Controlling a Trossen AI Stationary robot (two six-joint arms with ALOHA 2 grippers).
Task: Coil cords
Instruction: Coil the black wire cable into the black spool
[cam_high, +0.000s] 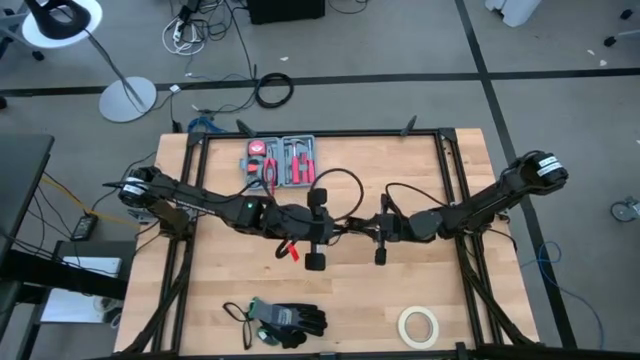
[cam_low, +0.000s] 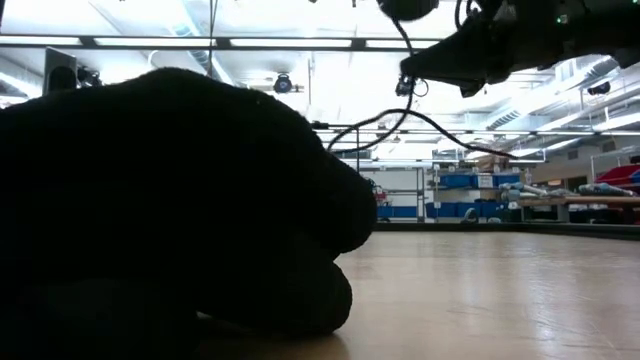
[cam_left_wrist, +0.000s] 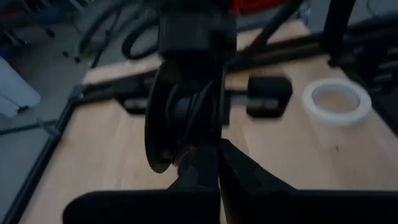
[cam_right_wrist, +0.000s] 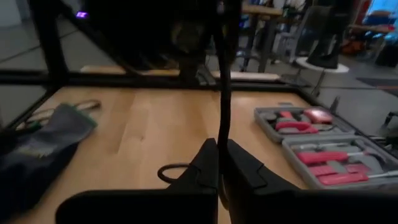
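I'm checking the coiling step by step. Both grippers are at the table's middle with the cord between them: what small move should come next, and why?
Probably the right gripper, shut on the cord, should carry its stretch around the coil that the left gripper is shut on. A loose loop of cord hangs below the right gripper in the low view, so slack remains to wind.
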